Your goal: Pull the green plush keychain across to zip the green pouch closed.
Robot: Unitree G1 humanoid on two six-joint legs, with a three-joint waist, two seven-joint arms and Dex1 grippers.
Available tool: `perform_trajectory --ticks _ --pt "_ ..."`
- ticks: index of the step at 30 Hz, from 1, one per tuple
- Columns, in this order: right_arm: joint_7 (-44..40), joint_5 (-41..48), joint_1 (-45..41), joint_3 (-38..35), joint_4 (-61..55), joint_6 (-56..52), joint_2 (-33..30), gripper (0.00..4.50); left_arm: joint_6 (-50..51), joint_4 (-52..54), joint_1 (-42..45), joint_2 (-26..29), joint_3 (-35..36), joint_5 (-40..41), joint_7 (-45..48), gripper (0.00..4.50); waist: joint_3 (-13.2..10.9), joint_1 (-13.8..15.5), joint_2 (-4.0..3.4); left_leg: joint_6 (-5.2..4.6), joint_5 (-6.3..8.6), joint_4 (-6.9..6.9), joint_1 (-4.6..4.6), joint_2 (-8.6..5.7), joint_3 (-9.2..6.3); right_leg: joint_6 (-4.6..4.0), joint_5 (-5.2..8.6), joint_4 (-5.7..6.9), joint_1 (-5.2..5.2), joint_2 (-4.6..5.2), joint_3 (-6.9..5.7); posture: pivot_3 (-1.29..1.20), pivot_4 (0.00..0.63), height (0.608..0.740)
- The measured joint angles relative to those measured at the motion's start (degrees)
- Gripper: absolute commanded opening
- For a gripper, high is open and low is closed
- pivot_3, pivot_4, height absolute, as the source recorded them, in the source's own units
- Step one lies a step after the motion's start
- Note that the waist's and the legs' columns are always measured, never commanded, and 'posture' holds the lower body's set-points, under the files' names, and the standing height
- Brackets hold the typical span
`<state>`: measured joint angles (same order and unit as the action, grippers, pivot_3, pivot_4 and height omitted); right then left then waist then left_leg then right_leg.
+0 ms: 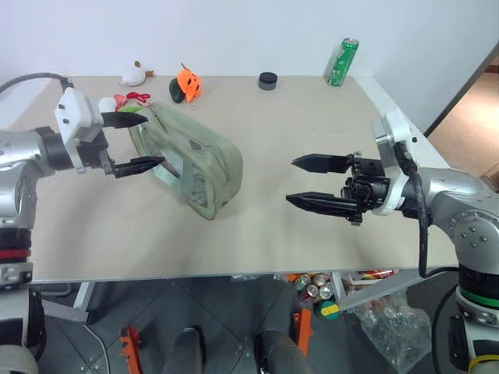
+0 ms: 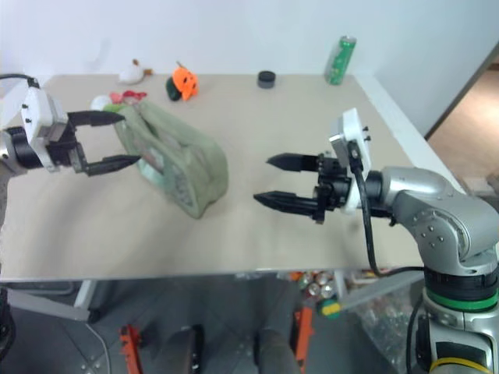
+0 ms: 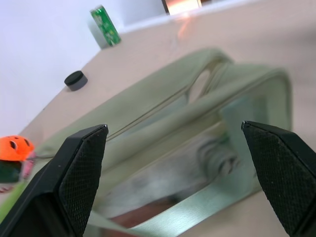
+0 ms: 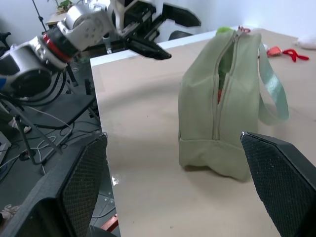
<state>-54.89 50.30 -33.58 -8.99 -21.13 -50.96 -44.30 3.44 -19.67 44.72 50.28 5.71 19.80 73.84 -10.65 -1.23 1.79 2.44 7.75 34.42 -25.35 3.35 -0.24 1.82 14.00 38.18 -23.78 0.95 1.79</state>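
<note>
The pouch (image 1: 191, 162) is a boxy bag of soft sage-green fabric with a clear plastic window on one long side and pale green webbing straps; it lies on the left half of the smooth beige bench (image 1: 273, 226). In the right wrist view its zipper (image 4: 224, 84) runs up the narrow end and gapes part-way open. The keychain (image 4: 224, 30), a small fuzzy lime-green tuft, sits at the pouch's far top end, beside a red cord.

The left gripper (image 1: 134, 142) is held level just at the pouch's far end, its two black tapered fingers wide apart and holding nothing, with the pouch's end between them in the head views. The right gripper (image 1: 318, 182) hovers over bare bench well apart from the pouch, pointing level toward it, fingers equally spread and empty.

At the bench's far edge stand a green can (image 1: 342, 61) and a black puck-shaped disc (image 1: 268, 80), with an orange plush (image 1: 188, 82) and a white plush (image 1: 134, 74).
</note>
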Motion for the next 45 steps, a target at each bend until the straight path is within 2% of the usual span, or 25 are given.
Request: perform_trajectory --ticks 5,12,21,26,42,43,45 --pt "0.83 0.01 0.78 0.05 -0.81 0.02 0.00 4.47 -8.06 -10.26 5.97 -0.58 -4.22 -5.49 3.61 4.50 0.00 0.04 0.00 0.00 0.00 0.01 -0.04 0.01 0.01 0.05 -0.01 0.00 -0.03 -0.05 0.10 0.00 0.150 0.740" --pt "2.09 0.13 1.32 0.03 -1.60 0.02 -0.01 4.47 -16.51 -20.48 12.50 -5.42 -8.09 -10.46 5.81 4.50 0.00 0.08 0.01 -0.01 -0.01 0.10 -0.11 0.00 0.00 0.14 -0.06 0.01 -0.04 -0.07 0.13 0.00 0.150 0.740" --pt "2.84 0.17 1.74 0.01 -2.03 0.04 -0.01 4.47 -18.61 -24.32 16.67 -7.97 -8.32 -11.22 7.64 4.50 0.00 0.03 0.01 -0.02 -0.01 0.14 -0.16 0.01 -0.01 0.17 -0.08 0.06 -0.08 -0.13 0.20 0.00 0.150 0.740" --pt "2.82 0.17 1.74 0.01 -2.22 0.34 -0.01 4.47 -17.17 -24.76 21.07 -7.27 -7.52 -10.42 8.99 4.50 0.00 0.01 0.01 -0.02 -0.01 0.15 -0.18 0.00 0.00 0.19 -0.09 0.06 -0.10 -0.14 0.23 0.00 0.150 0.740" --pt "2.58 0.13 1.65 0.04 -2.19 1.11 -0.01 4.47 -22.38 -31.50 20.20 -7.31 -10.45 -15.59 10.42 4.50 0.00 -0.05 0.01 -0.03 -0.02 0.18 -0.18 0.04 0.00 0.17 -0.10 0.12 -0.12 -0.19 0.26 0.00 0.150 0.740" --pt "2.58 0.10 1.65 0.04 -2.19 1.12 -0.01 4.50 -22.49 -31.91 20.55 -7.77 -10.47 -15.89 10.40 3.99 0.00 -0.05 0.01 -0.03 -0.02 0.20 -0.18 0.05 0.00 0.17 -0.11 0.13 -0.12 -0.20 0.26 0.00 0.150 0.740" --pt "2.59 0.07 1.60 0.07 -2.19 1.17 -0.01 4.50 -22.33 -32.51 21.20 -8.86 -10.48 -16.01 10.49 3.34 0.00 -0.05 0.01 -0.03 -0.02 0.24 -0.18 0.04 0.00 0.18 -0.12 0.14 -0.11 -0.19 0.27 0.00 0.150 0.740"
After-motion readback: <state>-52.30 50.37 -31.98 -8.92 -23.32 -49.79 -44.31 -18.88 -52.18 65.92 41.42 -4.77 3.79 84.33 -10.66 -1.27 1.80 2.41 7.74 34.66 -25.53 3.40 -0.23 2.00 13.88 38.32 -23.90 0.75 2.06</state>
